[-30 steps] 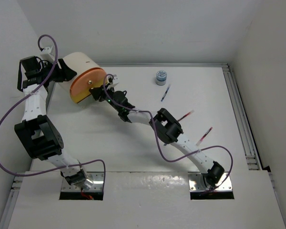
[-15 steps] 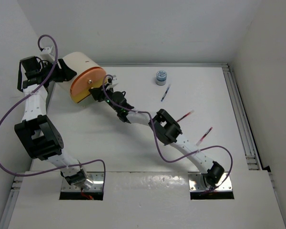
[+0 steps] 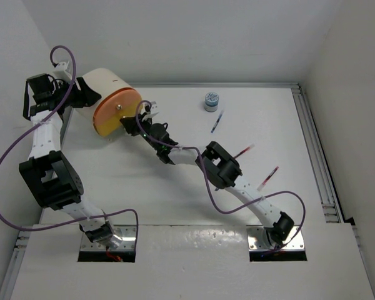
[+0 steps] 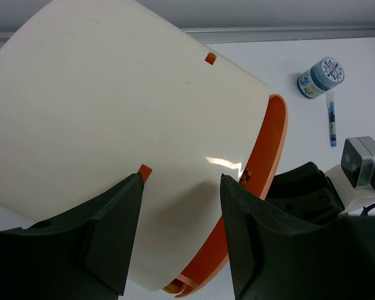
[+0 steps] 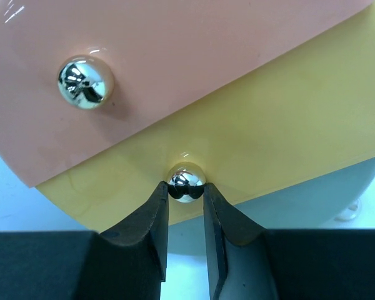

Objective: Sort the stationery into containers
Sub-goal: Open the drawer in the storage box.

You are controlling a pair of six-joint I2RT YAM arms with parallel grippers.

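Observation:
The container [image 3: 109, 84], a cream bucket with an orange face [image 3: 115, 112], lies on its side at the back left. My left gripper [image 3: 81, 94] is at its rear. In the left wrist view its jaws [image 4: 181, 177] stand apart over the cream wall [image 4: 125, 106], and a grip cannot be judged. My right gripper [image 3: 139, 117] is at the orange face, its jaws [image 5: 185, 187] pinching a chrome knob [image 5: 186, 178] on a yellow panel [image 5: 281, 144]. A blue pen [image 3: 217, 122] and two red pens [image 3: 243, 152] [image 3: 267, 177] lie on the table at right. The blue-white tub [image 3: 211, 100] stands upright behind them.
A second chrome knob [image 5: 84, 82] sits on the pink panel [image 5: 175, 56] above the yellow one. A raised rail [image 3: 312, 144] runs along the table's right side. White walls close in at the back and on both sides.
My right gripper's jaws have narrowed onto the knob, and the arm has edged slightly away from the bucket's face. The left arm, bucket, pens and tub have not moved.

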